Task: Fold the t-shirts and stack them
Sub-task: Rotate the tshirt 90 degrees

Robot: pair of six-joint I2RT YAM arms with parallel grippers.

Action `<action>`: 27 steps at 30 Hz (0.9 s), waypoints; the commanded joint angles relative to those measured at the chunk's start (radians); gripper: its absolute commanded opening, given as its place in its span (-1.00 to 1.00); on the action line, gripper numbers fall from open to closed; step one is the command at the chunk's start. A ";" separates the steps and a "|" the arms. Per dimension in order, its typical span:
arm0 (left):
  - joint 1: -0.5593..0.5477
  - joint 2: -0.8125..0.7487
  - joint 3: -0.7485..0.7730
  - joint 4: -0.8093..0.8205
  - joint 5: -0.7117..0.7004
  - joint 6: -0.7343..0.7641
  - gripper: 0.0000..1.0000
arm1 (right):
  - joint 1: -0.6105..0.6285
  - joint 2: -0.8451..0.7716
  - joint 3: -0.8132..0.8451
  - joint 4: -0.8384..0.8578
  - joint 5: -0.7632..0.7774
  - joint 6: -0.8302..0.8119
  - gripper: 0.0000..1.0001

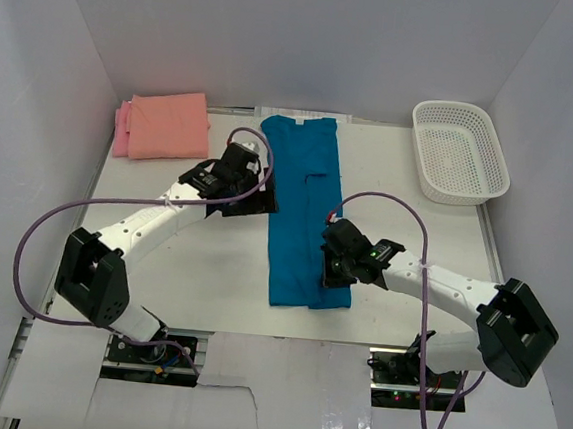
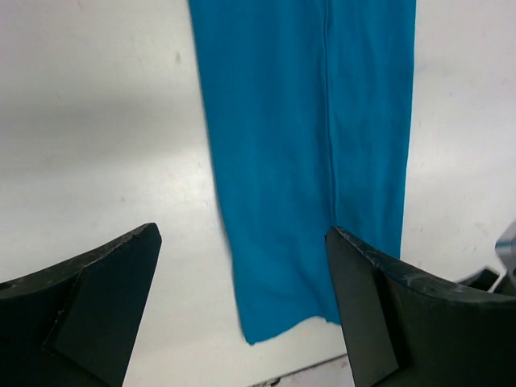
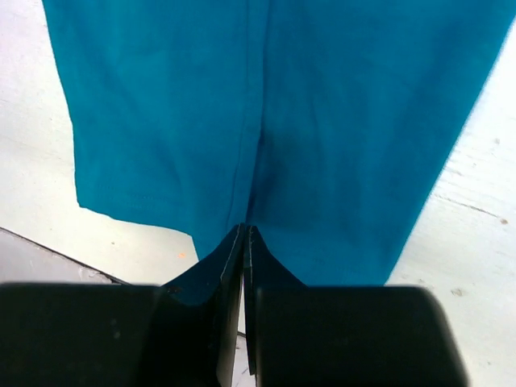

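Note:
The teal-blue t-shirt (image 1: 302, 211) lies in the middle of the table, folded lengthwise into a long strip, neck at the far end. It also shows in the left wrist view (image 2: 306, 145) and the right wrist view (image 3: 266, 113). My left gripper (image 1: 255, 204) is open and empty beside the strip's left edge; in its wrist view (image 2: 242, 234) the fingers stand wide apart. My right gripper (image 1: 330, 269) is shut at the strip's near right part; its tips (image 3: 246, 230) meet on the cloth's centre fold line. I cannot tell if cloth is pinched. A salmon-orange folded shirt (image 1: 169, 124) lies on a pink one (image 1: 121, 132) at the far left.
A white mesh basket (image 1: 460, 152) stands at the far right. White walls close in the table on the left, back and right. The table's near edge (image 3: 48, 250) runs just below the shirt's hem.

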 commanded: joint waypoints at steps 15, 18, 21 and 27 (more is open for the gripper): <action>-0.134 -0.076 -0.237 0.036 0.013 -0.145 0.91 | -0.004 0.035 -0.077 0.135 -0.149 -0.003 -0.85; -0.145 -0.064 -0.274 0.065 0.025 -0.160 0.91 | -0.004 0.071 -0.099 0.152 -0.168 -0.006 -0.85; -0.160 -0.054 -0.292 0.084 0.028 -0.174 0.91 | -0.004 0.102 -0.110 0.156 -0.176 -0.008 -0.85; -0.194 -0.033 -0.300 0.087 0.028 -0.183 0.91 | -0.004 0.079 -0.081 0.113 -0.129 -0.017 -0.79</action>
